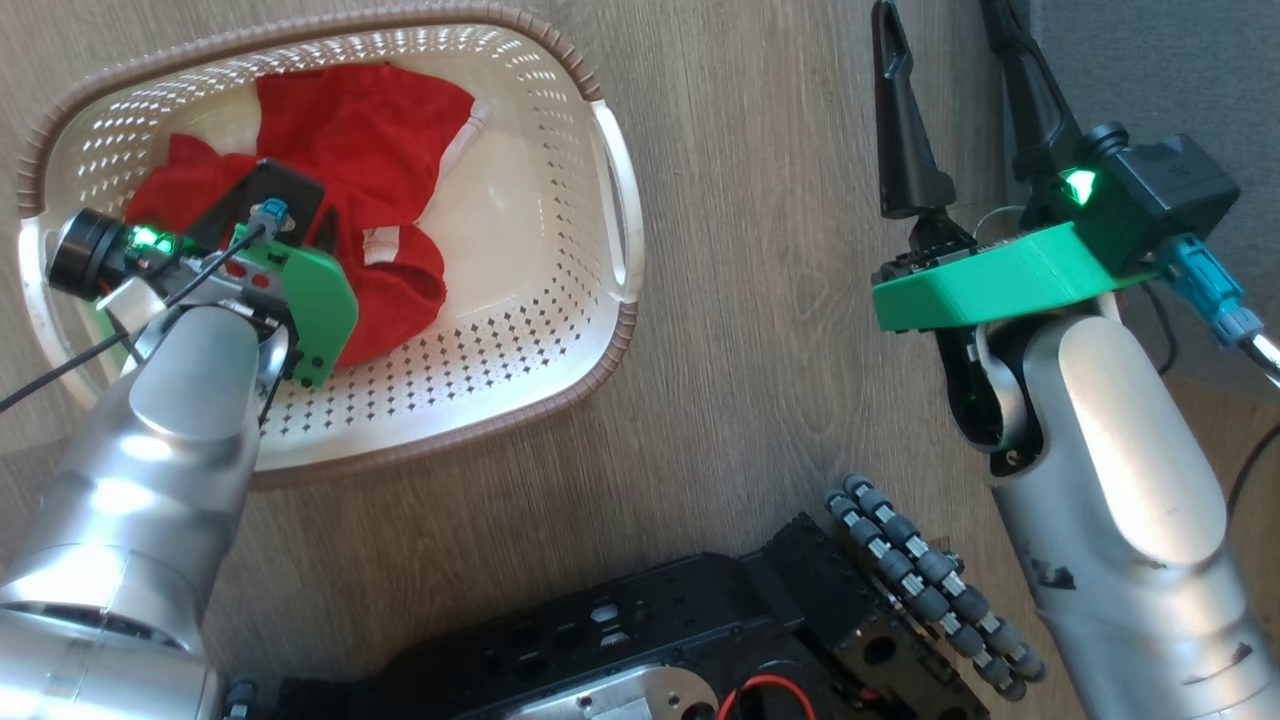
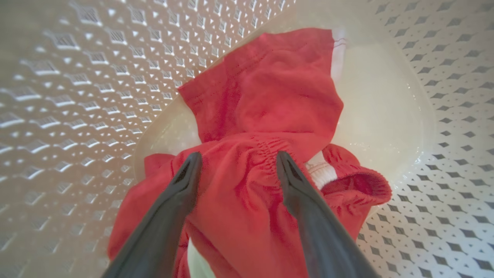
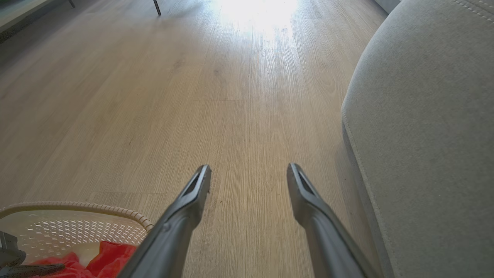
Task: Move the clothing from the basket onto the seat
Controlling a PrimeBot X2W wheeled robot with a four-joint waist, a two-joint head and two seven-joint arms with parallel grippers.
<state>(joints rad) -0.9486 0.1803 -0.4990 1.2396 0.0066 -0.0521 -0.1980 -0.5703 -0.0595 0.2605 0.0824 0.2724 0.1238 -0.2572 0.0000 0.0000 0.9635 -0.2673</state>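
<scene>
The left gripper, fingers apart, is at bright red fabric clothing in a cream-white perforated plastic basket; right gripper fingers apart, empty.

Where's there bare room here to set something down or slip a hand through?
The widest free patch is the wooden floor between the basket and the grey seat. Inside the basket, its floor is bare beside the clothing. It's crowded where the open left gripper hangs over the clothing.
</scene>
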